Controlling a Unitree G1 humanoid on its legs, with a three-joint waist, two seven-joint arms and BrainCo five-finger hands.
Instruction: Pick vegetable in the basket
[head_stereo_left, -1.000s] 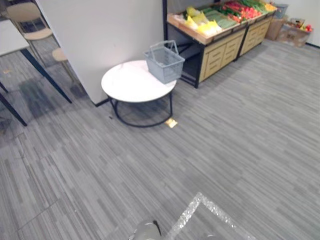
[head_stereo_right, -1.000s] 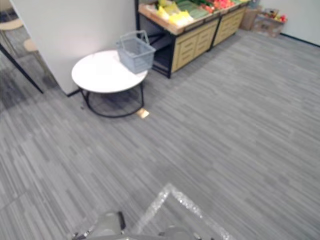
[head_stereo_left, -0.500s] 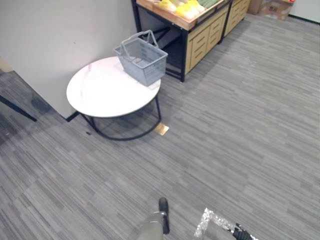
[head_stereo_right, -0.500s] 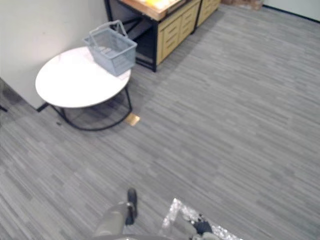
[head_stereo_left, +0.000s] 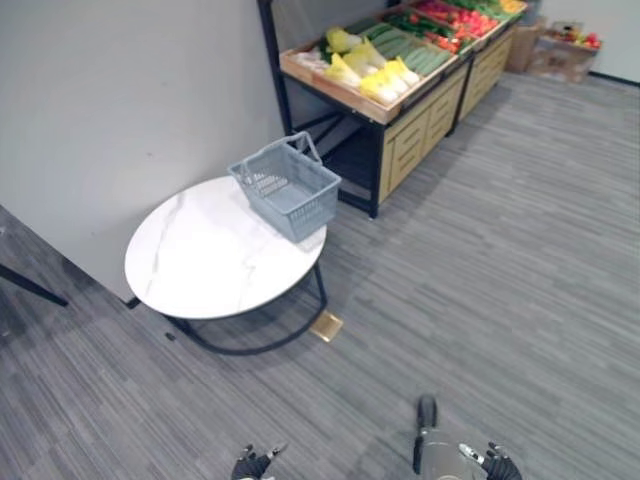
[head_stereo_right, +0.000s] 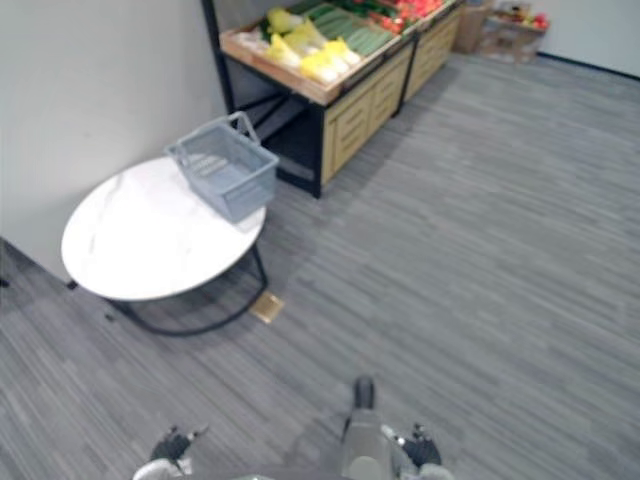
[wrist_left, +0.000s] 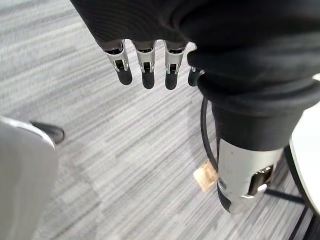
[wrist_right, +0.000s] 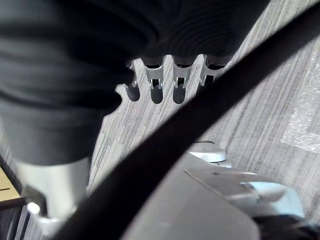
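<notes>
An empty grey plastic basket with its handles up stands on the far edge of a round white table. Behind it is a wooden stand with yellow vegetables, green vegetables and red vegetables. My left hand and right hand hang low at the near edge, far from the table. In the wrist views the left fingers and right fingers are straight and hold nothing, over grey floor.
A grey partition wall stands just left of the table. A small brass plate lies on the floor by the table's black frame. Cardboard boxes sit at the far right past the stand. Open carpet stretches to the right.
The camera has shifted: the table, basket and vegetable stand now sit nearer and more central. Both hands have come into view at the bottom edge.
</notes>
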